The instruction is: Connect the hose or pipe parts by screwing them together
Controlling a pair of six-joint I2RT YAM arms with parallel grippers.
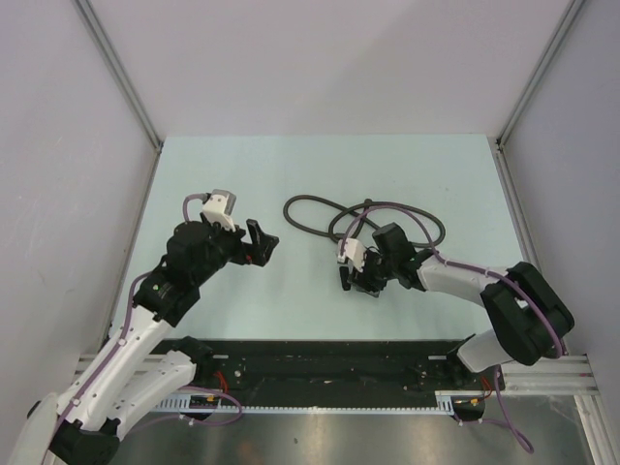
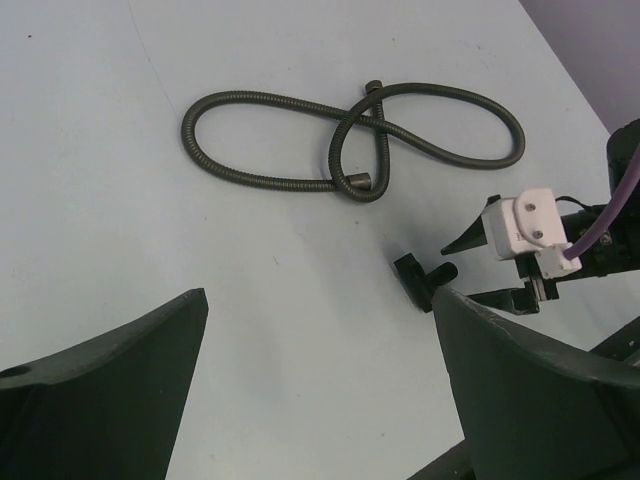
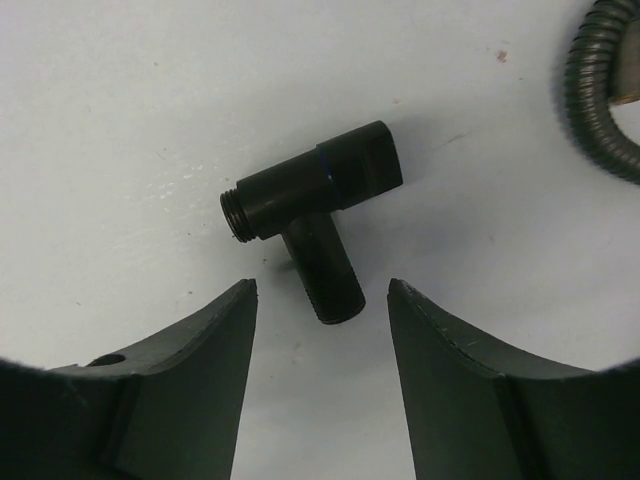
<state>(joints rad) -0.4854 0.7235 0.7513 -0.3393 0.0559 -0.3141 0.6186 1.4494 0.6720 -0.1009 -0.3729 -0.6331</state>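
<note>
Left arm: raised, angled inward.
Left end effector: jaws spread wide.
Right arm: stretched leftward, wrist tipped down.
Right end effector: jaws parted, held low.

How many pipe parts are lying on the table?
2: a coiled grey hose mid-table, and a black threaded fitting lying loose at the open right gripper. Others may be hidden.

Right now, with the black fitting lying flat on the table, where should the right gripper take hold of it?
Probably the side stub, from above: it points between the open fingers of the right gripper, is narrow enough to pinch across, and gripping there leaves the threaded end of the fitting free for the hose.
</note>
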